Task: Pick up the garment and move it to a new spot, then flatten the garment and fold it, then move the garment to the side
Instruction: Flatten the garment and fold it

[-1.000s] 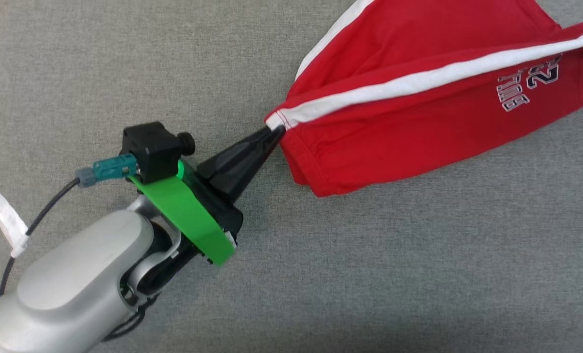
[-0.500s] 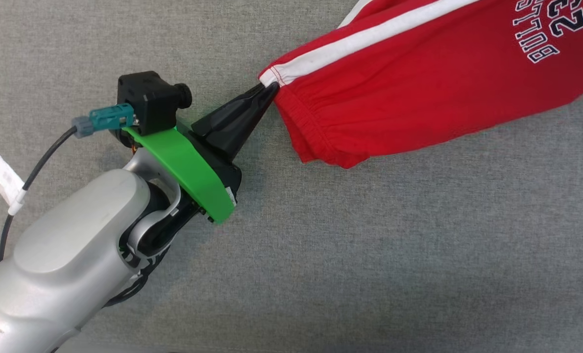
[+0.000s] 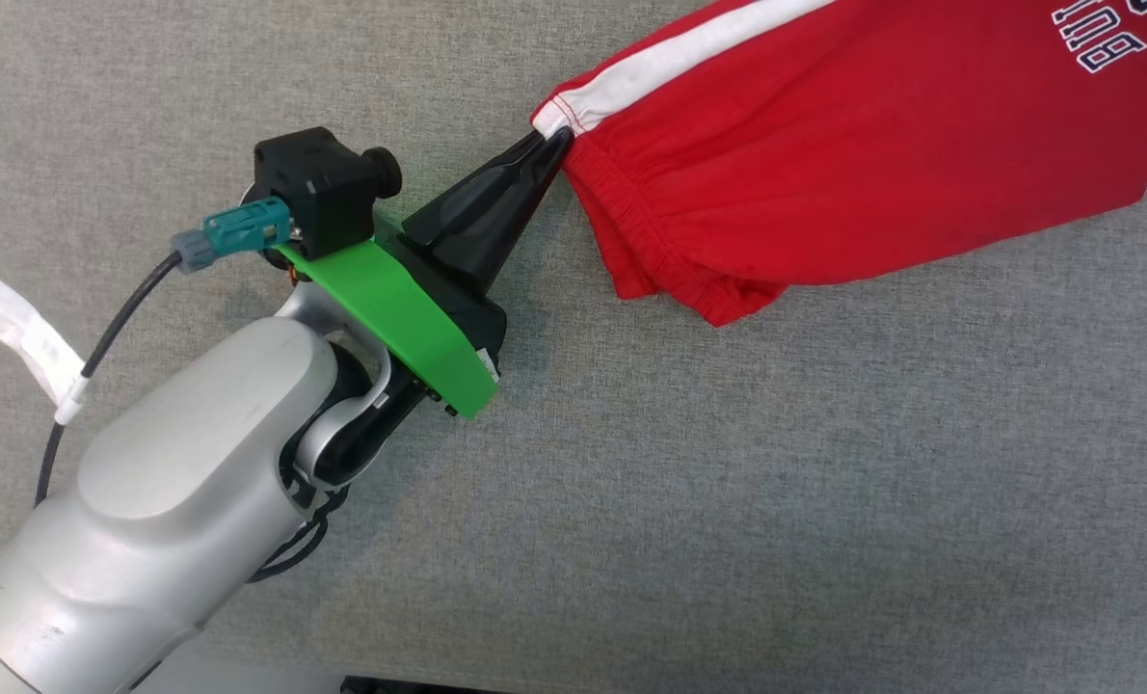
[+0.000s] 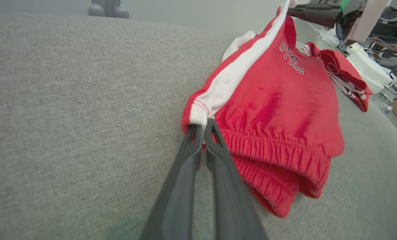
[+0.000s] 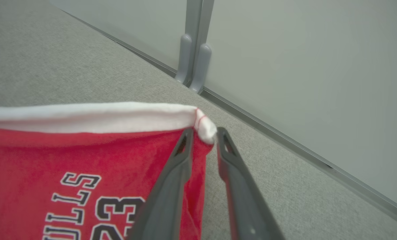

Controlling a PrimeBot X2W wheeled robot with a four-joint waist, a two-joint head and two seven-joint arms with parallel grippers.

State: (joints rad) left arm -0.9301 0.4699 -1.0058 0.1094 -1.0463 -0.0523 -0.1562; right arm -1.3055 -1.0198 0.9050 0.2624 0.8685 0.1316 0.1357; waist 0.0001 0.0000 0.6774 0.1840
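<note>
Your left gripper [image 3: 556, 145] pinches the shorts [image 3: 872, 164]; they stretch toward 2 o'clock. Right gripper [image 5: 205, 132] (jaws barely parted) brackets the far corner, grip unclear.

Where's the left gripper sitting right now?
Head view, left of centre: the left gripper points up and right, tips pinched shut on the white-striped corner of the red shorts, over the grey surface.

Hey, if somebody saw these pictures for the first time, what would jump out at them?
The bright red cloth shorts with a white side stripe, spread over the grey fabric surface at the head view's upper right. The left pincer is shut on one striped waistband corner; another striped corner sits between the right pincer's fingers.
</note>
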